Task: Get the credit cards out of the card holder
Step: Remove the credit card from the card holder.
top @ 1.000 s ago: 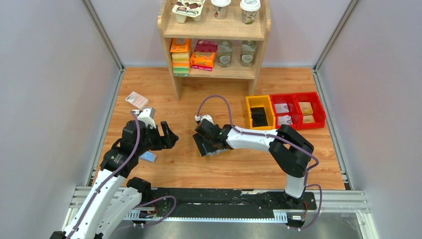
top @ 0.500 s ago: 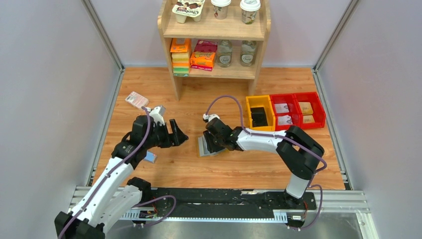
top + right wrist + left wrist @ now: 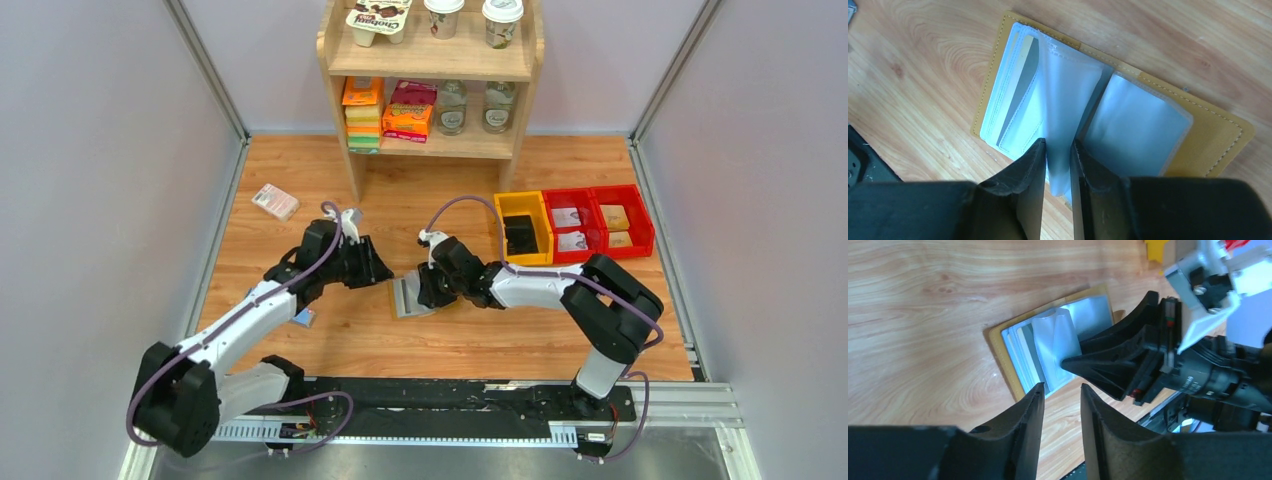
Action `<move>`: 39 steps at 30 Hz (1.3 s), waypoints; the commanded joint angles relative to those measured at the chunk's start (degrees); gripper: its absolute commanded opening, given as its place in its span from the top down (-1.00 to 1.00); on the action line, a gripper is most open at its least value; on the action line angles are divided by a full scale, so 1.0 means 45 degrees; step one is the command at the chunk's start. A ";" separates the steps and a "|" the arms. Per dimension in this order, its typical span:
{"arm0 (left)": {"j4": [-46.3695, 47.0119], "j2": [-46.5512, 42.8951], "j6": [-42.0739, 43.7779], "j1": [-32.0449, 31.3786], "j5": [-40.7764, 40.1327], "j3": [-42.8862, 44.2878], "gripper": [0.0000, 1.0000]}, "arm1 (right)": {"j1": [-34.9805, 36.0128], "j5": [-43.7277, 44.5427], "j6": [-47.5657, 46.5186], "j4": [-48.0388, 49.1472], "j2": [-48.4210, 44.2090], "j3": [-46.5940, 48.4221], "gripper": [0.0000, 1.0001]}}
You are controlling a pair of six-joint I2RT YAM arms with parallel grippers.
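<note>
Card holder (image 3: pixel 1218 130) lies open on wood table (image 3: pixel 450 340), centre, btwn both arms; tan cover down, grey-blue sleeves up; R gripper (image 3: pixel 1058 145) clenched on one inner sleeve (image 3: pixel 1068 95), holding it raised off the rest; L gripper (image 3: pixel 1062 387) just beside holder's edge, jaws a bit apart, gripping nothing; card edges (image 3: pixel 1026 47) show in pockets on one side.

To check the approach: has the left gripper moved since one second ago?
Yes. The left gripper moved right, away from the pink packet, toward the card holder.
</note>
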 commanded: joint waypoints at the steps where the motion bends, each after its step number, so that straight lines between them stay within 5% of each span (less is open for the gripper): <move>1: 0.1997 0.1737 -0.0087 -0.0480 0.0200 0.0330 0.28 | -0.0200 -0.0741 0.0035 -0.0008 0.0177 -0.0851 0.49; 16: 0.4243 0.5413 -0.0302 -0.0500 0.0473 0.1035 0.17 | -0.0396 -0.1054 0.0114 0.0871 0.0606 -0.1067 0.52; 39: 0.5454 0.6470 -0.0360 -0.0480 0.1370 0.0937 0.06 | -0.0474 -0.1191 0.0153 0.1066 0.0704 -0.1126 0.55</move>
